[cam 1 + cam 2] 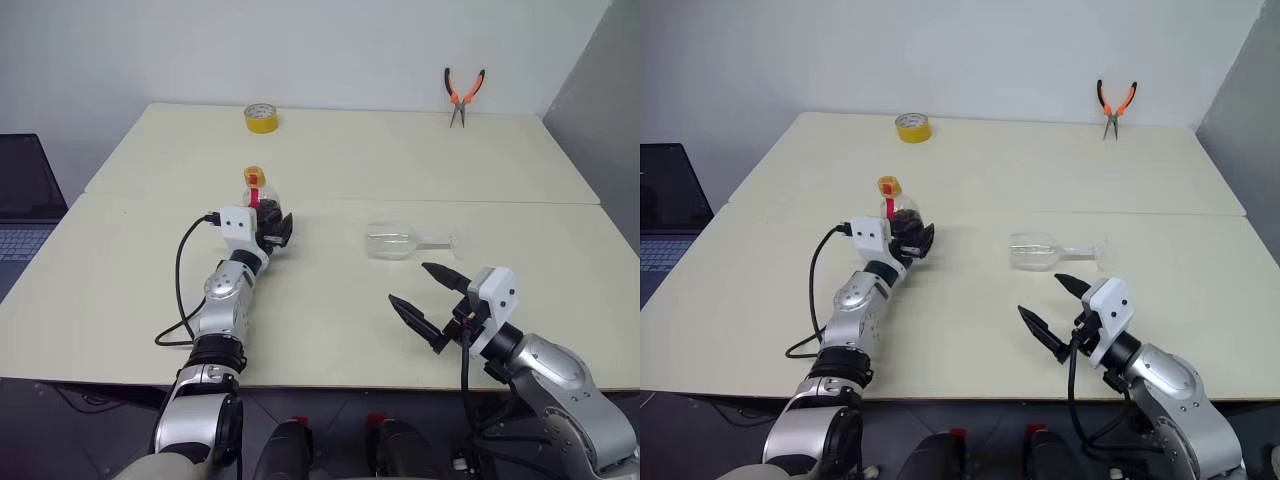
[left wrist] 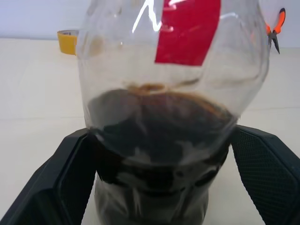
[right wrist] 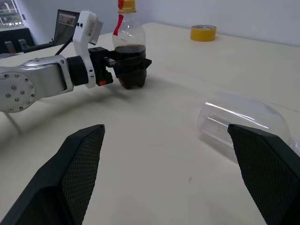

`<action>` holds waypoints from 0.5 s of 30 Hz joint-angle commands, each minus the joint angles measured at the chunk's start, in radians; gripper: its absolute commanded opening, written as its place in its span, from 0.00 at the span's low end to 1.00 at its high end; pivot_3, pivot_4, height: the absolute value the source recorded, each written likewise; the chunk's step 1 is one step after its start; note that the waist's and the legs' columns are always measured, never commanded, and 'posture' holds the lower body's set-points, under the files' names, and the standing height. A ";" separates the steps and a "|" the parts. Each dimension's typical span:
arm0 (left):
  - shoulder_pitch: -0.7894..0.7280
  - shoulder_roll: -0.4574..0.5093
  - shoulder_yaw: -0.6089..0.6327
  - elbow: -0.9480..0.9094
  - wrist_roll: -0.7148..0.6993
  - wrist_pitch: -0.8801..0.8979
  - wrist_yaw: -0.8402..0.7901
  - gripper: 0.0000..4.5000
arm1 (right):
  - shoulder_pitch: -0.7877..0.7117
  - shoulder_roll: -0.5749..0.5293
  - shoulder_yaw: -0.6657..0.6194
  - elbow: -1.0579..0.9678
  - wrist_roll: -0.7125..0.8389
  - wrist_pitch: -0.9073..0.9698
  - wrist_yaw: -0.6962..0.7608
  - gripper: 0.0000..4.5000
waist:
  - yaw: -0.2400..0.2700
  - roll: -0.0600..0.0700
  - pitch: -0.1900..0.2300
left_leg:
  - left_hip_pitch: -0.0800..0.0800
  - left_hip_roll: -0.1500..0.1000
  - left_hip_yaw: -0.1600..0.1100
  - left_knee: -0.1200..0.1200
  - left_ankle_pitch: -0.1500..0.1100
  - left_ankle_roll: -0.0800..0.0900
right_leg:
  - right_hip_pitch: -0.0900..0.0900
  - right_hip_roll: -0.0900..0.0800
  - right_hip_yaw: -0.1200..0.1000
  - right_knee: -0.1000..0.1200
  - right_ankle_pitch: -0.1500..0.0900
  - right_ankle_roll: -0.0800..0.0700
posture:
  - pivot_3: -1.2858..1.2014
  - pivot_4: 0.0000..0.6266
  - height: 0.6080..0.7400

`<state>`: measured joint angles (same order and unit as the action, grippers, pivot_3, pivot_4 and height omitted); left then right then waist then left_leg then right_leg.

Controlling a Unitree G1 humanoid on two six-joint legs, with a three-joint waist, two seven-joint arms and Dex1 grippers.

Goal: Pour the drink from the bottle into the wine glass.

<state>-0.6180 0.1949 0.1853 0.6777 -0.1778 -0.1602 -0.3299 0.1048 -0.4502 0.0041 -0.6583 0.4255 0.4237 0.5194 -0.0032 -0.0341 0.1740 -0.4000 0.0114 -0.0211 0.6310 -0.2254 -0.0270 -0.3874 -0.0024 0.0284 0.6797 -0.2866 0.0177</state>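
Left gripper (image 1: 268, 232): fingers spread wide, one on each side of the bottle's (image 1: 262, 200) lower body. In the left wrist view both pads (image 2: 70, 180) stand close against the plastic; whether they actually press it, cannot tell. The bottle stands upright on the table (image 1: 330, 160), yellow cap on, red label running down from the neck. The drink (image 2: 159, 126) fills only the lower part of the body, a thin brown ring at its surface. From the head views the bottle's base is hidden behind the gripper and its white wrist housing.

Further back, near the far edge, a yellow tape roll (image 1: 260, 118).

Centre-right: the wine glass (image 1: 398, 243) lies on its side, bowl toward the robot's left, stem and foot toward the right. Clear glass on pale table makes the outline faint, the foot hard to pick out. In the right wrist view the bowl is partly cut off behind a finger.

Far right corner: orange-handled pliers (image 1: 464, 93).

Right gripper (image 1: 430, 298): fingers wide apart, holding nothing, hanging over the near table just short of the glass, not touching it.
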 commanded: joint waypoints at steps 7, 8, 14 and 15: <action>-0.019 0.011 -0.005 -0.010 -0.006 -0.020 -0.040 0.99 | -0.009 0.002 0.000 -0.018 0.000 -0.012 -0.003 1.00 | 0.000 0.000 0.000 | 0.000 0.000 0.000 0.000 0.000 0.000 | 0.000 0.000 0.000 0.000 0.000 0.000 | 0.52 0.24 1.00; -0.018 0.012 -0.004 -0.010 -0.007 -0.020 -0.042 0.95 | -0.007 0.002 0.000 -0.019 0.000 -0.012 -0.003 1.00 | 0.000 0.000 0.000 | 0.000 0.000 0.000 0.000 0.000 0.000 | 0.000 0.000 0.000 0.000 0.000 0.000 | 0.52 0.24 1.00; -0.016 0.012 0.005 -0.004 -0.016 -0.018 -0.049 0.63 | -0.007 0.007 0.003 -0.021 0.000 -0.012 -0.008 1.00 | 0.000 0.000 0.000 | 0.000 0.000 0.000 0.000 0.000 0.000 | 0.000 0.000 0.000 0.000 0.000 0.000 | 0.52 0.24 1.00; -0.016 0.012 0.004 -0.006 -0.016 -0.017 -0.051 0.59 | -0.008 0.008 0.003 -0.022 0.000 -0.012 -0.009 1.00 | 0.000 0.000 0.000 | 0.000 0.000 0.000 0.000 0.000 0.000 | 0.000 0.000 0.000 0.000 0.000 0.000 | 0.52 0.24 1.00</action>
<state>-0.6189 0.2003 0.1873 0.6849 -0.1818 -0.1618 -0.3655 0.1048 -0.4482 0.0170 -0.6583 0.4196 0.4237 0.5178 -0.0032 -0.0341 0.1740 -0.4001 0.0115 -0.0215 0.6310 -0.2254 -0.0270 -0.3873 -0.0024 0.0279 0.6797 -0.2866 0.0176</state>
